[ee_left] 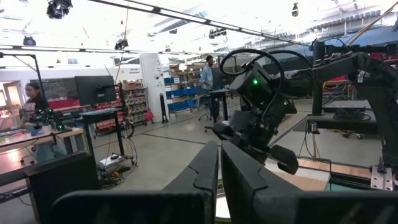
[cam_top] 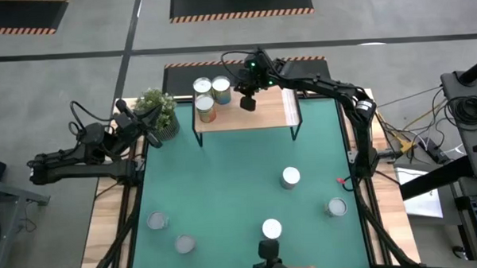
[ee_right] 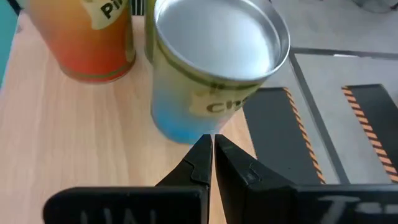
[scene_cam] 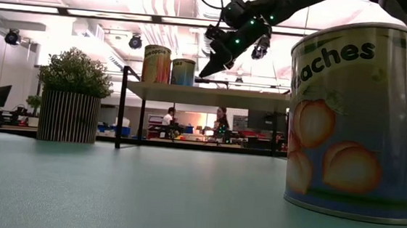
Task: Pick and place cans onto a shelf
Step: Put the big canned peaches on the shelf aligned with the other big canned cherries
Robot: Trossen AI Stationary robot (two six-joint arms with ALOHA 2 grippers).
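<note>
The light-wood shelf (cam_top: 261,111) stands at the table's far edge on thin black legs. Three cans stand upright on its left end: two at the back (cam_top: 203,86) (cam_top: 220,88) and one in front (cam_top: 206,110). My right gripper (ee_right: 211,144) hovers shut above the board, just right of the blue-and-white can (ee_right: 211,68), with an orange can (ee_right: 93,37) beyond it. In the low view a gap shows between the right gripper (scene_cam: 208,69) and that can (scene_cam: 183,71). My left gripper (ee_left: 219,165) waits shut at the table's left, raised.
Several more cans stand upright on the green table top: (cam_top: 291,177), (cam_top: 336,207), (cam_top: 157,222), (cam_top: 185,244), and a peaches can (scene_cam: 352,122) at the near edge. A potted plant (cam_top: 158,113) stands left of the shelf. People show in the room beyond.
</note>
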